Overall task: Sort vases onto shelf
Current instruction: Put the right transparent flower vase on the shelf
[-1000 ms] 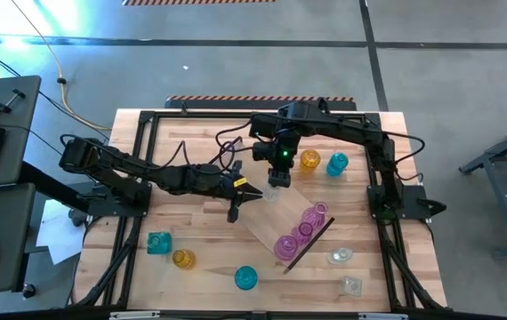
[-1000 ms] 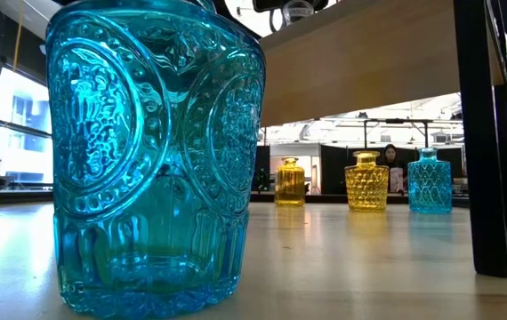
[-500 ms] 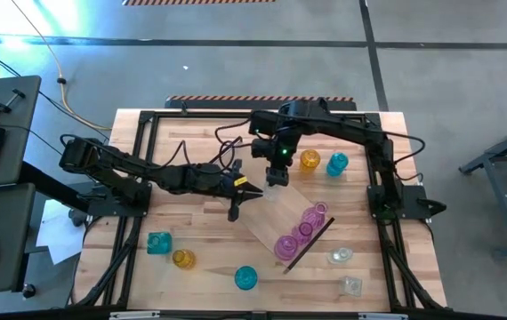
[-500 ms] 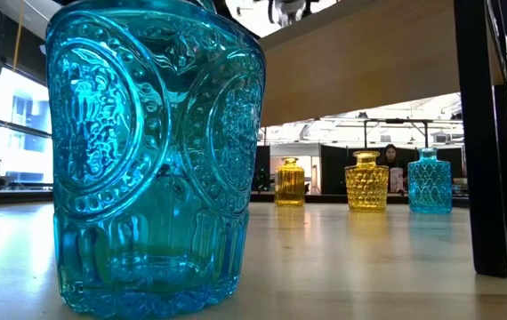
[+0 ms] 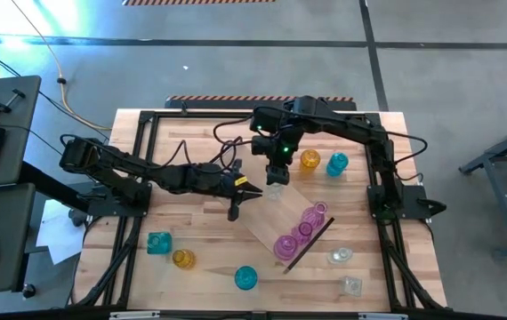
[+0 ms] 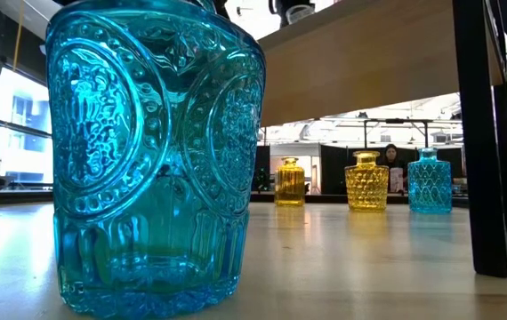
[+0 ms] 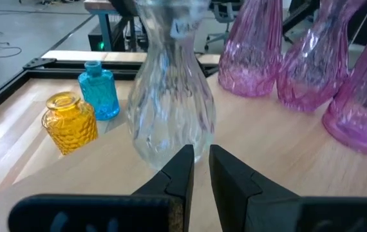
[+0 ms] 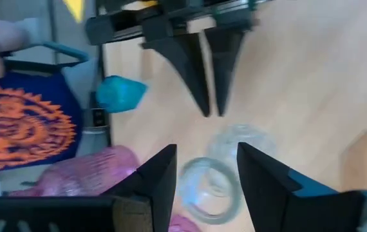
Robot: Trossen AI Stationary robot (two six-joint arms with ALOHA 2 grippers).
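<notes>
Two grippers attend one clear vase [image 7: 170,109] on the shelf [image 5: 271,218]: my right gripper [image 8: 206,171] hangs open above its mouth, gripping nothing; my left gripper [image 7: 199,169], nearly shut and empty, points at its base as a guard.

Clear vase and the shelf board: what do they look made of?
Clear vase: looks like glass, transparent and glossy with ribbed, patterned walls; the scene behind shows through it, though clear plastic can't be excluded. Shelf board: looks like light wood, pale and matte; solid or veneer can't be told.
</notes>
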